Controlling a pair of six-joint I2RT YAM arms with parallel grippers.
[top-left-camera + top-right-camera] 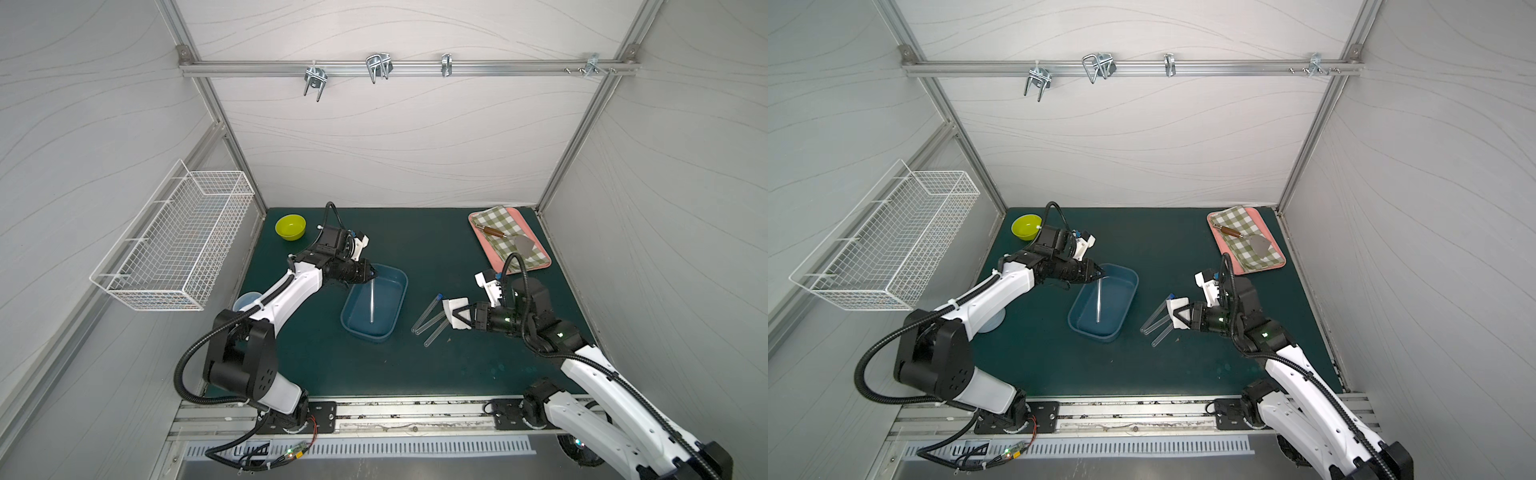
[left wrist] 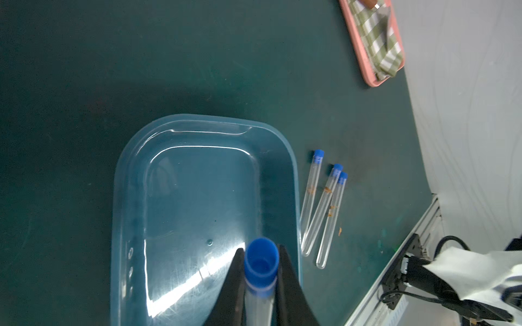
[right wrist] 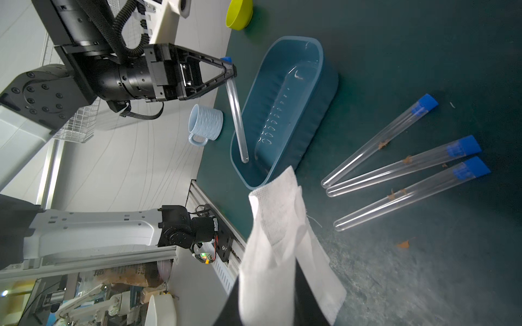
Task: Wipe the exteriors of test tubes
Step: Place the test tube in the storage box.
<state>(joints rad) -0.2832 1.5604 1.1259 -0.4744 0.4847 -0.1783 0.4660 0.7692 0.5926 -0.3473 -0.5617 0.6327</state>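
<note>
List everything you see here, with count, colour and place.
held test tube: one, clear, blue cap, over blue tray
loose test tubes: three, clear, blue caps, on mat
blue tray: one, blue, centre
wipe: one, white, in right gripper
bowl: one, lime, mat's far left
mug: one, pale blue, mat's left edge
pink tray: one, pink, mat's far right
cloth: one, green check, on pink tray
tool: one, brown handle, on cloth
wire basket: one, white, left wall
hooks: four, silver, back rail
left gripper: one, black, shut on held test tube
right gripper: one, black, shut on wipe
</note>
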